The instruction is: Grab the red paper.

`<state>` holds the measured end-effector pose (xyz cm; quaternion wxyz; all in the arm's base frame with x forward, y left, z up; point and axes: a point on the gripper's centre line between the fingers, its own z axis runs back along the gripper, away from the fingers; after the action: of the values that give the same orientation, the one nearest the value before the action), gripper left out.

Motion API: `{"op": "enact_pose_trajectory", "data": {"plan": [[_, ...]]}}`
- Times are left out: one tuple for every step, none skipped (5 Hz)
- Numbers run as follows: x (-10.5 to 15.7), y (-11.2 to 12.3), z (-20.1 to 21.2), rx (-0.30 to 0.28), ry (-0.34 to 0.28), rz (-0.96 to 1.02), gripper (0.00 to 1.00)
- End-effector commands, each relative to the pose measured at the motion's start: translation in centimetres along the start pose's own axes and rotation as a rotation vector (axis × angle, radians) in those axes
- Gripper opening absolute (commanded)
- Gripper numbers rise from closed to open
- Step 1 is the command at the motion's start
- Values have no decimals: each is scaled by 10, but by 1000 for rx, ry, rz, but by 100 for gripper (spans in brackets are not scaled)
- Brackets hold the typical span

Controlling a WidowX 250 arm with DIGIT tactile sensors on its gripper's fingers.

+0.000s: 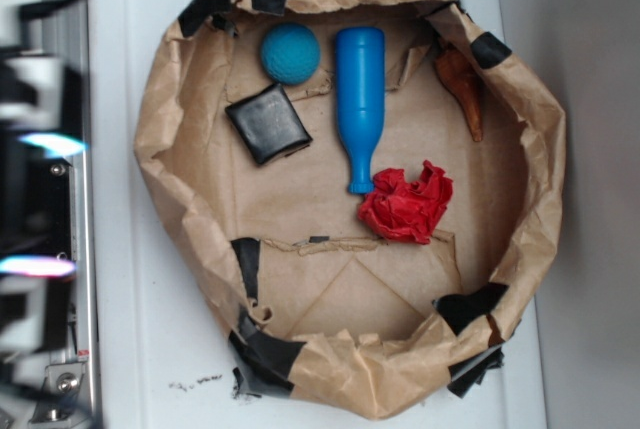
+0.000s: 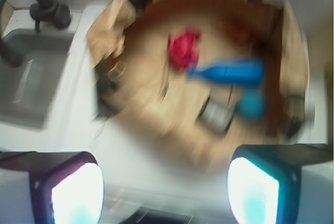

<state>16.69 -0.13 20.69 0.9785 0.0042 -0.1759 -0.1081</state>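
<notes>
The red paper (image 1: 405, 204) is a crumpled bright red wad lying inside a brown paper bag basin (image 1: 160, 119), right of centre, touching the neck of a blue bottle (image 1: 358, 99). In the blurred wrist view the red paper (image 2: 183, 50) shows far ahead at the top centre. My gripper (image 1: 40, 204) sits at the left edge of the exterior view, outside the basin and well away from the paper. It is open (image 2: 167, 192), its glowing pads (image 2: 78, 195) wide apart with nothing between them.
Also in the basin are a blue ball (image 1: 290, 52), a black square pad (image 1: 268, 123) and a brown-orange pointed object (image 1: 462, 84). The basin's crumpled walls stand up all round on a white surface (image 1: 130, 349). A sink (image 2: 31, 78) with a dark faucet (image 2: 31, 4) lies to the left.
</notes>
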Motion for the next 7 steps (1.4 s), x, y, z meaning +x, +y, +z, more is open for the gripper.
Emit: {"op": "enact_pose_trajectory", "data": {"plan": [[61, 33, -103, -204, -64, -101, 100], [59, 33, -150, -261, 13, -113, 100], [59, 10, -182, -284, 62, -174, 100], [53, -11, -199, -257, 96, -212, 100], [51, -16, -211, -165, 82, -202, 0], [52, -9, -206, -81, 105, -173, 0], [62, 3, -169, 27, 185, -57, 0]]}}
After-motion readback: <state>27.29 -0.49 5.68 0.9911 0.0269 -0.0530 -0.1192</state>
